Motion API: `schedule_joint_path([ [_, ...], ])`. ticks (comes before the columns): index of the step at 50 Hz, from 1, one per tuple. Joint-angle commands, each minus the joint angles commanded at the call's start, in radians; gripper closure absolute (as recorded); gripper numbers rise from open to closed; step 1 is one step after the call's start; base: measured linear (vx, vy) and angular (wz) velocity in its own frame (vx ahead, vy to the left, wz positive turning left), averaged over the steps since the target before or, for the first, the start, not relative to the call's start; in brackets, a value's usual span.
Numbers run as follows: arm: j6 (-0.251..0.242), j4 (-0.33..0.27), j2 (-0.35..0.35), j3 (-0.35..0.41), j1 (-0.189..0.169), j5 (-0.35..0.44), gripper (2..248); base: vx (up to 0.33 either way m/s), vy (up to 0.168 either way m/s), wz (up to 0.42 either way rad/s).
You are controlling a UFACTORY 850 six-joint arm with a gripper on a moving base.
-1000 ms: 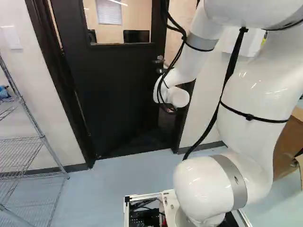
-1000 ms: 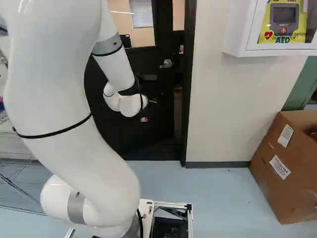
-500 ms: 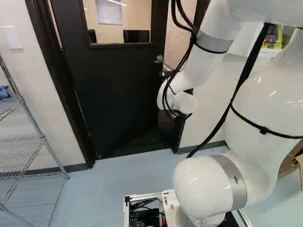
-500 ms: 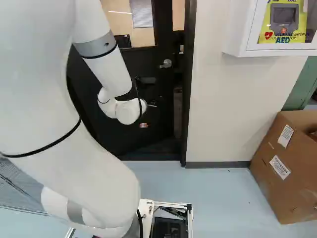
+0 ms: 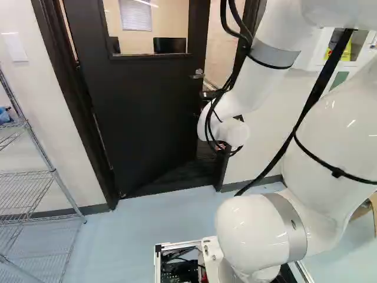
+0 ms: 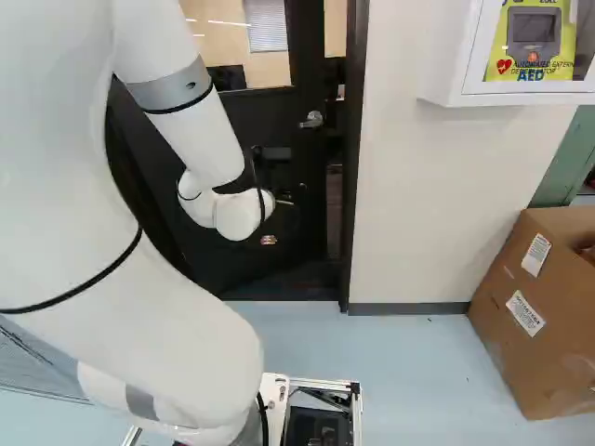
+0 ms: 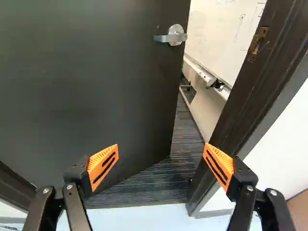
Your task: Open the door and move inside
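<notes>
With the tool [image 7: 160, 145] spread wide and gripping nothing, face the door [image 7: 86, 96] ahead, ajar and swung inward. Best to push near its free edge, below the handle [image 7: 168, 38], clear of the frame [image 7: 272, 55], and widen the gap before driving the base [image 6: 275, 390] in. No seeing behind the door; in both base views, mostly lost behind the arm [image 5: 259, 82]: the tool.

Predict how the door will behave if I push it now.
The door will probably swing without latch resistance, since its free edge stands apart from the frame. It looks like a rigid, fairly heavy slab with a window set in it, so it should turn as one piece rather than flex. I cannot tell whether a closer would push back.
</notes>
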Motion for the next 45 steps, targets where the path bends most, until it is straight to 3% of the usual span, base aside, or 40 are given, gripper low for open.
schedule_joint_path([
  [45, 0.0, 0.0, 0.0, 0.0, 0.0, 0.0, 3, 0.019, 0.006, -0.003],
])
